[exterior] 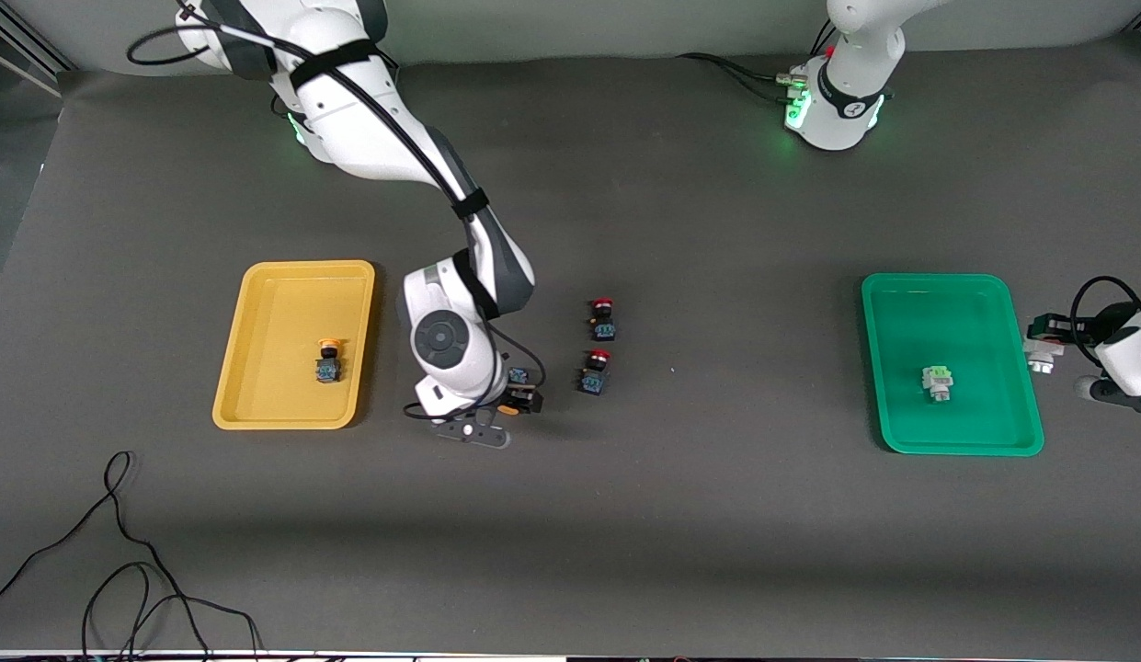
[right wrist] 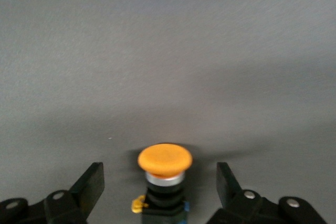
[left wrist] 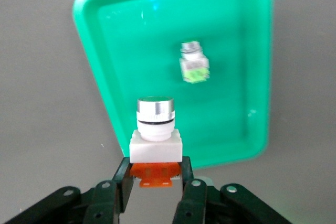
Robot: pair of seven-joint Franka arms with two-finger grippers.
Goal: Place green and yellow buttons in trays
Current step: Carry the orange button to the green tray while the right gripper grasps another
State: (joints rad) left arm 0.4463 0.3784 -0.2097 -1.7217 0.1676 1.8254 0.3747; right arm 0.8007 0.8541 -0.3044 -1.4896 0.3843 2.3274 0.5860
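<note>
The yellow tray (exterior: 257,349) holds one dark button with a yellow-orange cap (exterior: 328,360). The green tray (exterior: 984,322) holds one white button with a green block (exterior: 938,382), also in the left wrist view (left wrist: 193,62). My right gripper (exterior: 513,402) is low at the table beside the yellow tray. It is open around a dark button with a yellow-orange cap (right wrist: 164,169), one finger (right wrist: 89,184) on each side and apart from it. My left gripper (exterior: 1044,345) is shut on a white button with an orange block (left wrist: 155,135), just outside the green tray's (left wrist: 105,51) rim.
Two dark switches with red caps (exterior: 603,319) (exterior: 595,370) stand on the grey mat close to the right gripper, toward the green tray. Loose black cables (exterior: 119,552) lie near the front edge at the right arm's end.
</note>
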